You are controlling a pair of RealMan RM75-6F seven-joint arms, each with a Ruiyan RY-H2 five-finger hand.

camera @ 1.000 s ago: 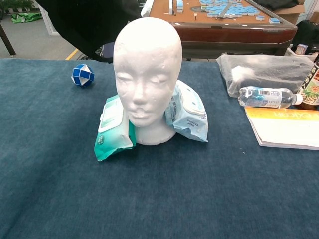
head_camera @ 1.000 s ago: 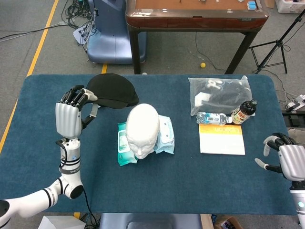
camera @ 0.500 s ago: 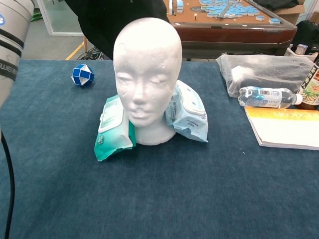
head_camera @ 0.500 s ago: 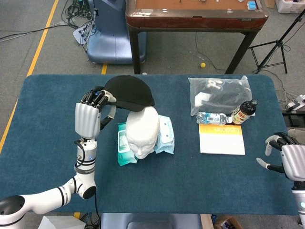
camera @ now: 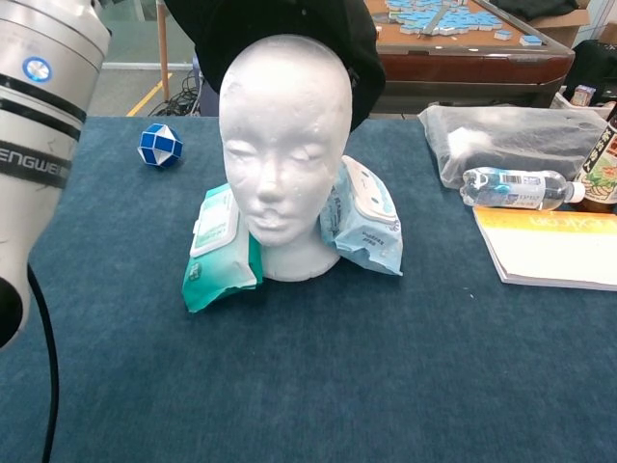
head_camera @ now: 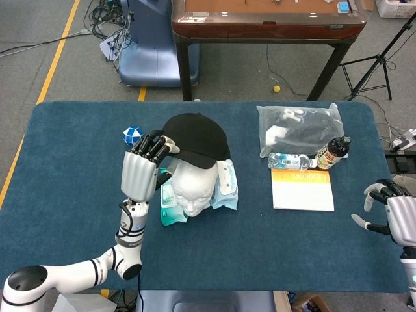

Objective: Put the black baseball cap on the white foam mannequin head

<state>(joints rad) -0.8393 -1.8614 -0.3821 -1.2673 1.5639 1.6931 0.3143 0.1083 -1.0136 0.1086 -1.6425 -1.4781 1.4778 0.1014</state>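
The black fabric baseball cap (head_camera: 196, 138) hangs over the crown and back of the white foam mannequin head (head_camera: 193, 186), raised above the desk near its middle; from the chest view the cap shows behind and above the head's top, the face (camera: 280, 164) uncovered, and I cannot tell whether cap and foam touch; my left hand (head_camera: 143, 171) holds the cap by its left edge, fingers (head_camera: 153, 147) curled onto the brim beside the head; my left forearm (camera: 40, 145) fills the left of the chest view. The head stands between two soft packs of wet wipes, a green one (camera: 221, 253) and a pale blue one (camera: 364, 219), both leaning against its neck; a blue-and-white twisty puzzle ball (head_camera: 132, 134) lies just left of the cap, toward the desk's far edge. My right hand (head_camera: 394, 211) is at the desk's right edge, near the front corner, fingers apart, holding nothing. Toward the far right lie a clear plastic bag (head_camera: 299, 128), a water bottle (head_camera: 291, 160), a dark bottle (head_camera: 333, 153) and a white-and-orange booklet (head_camera: 302, 189), close together.
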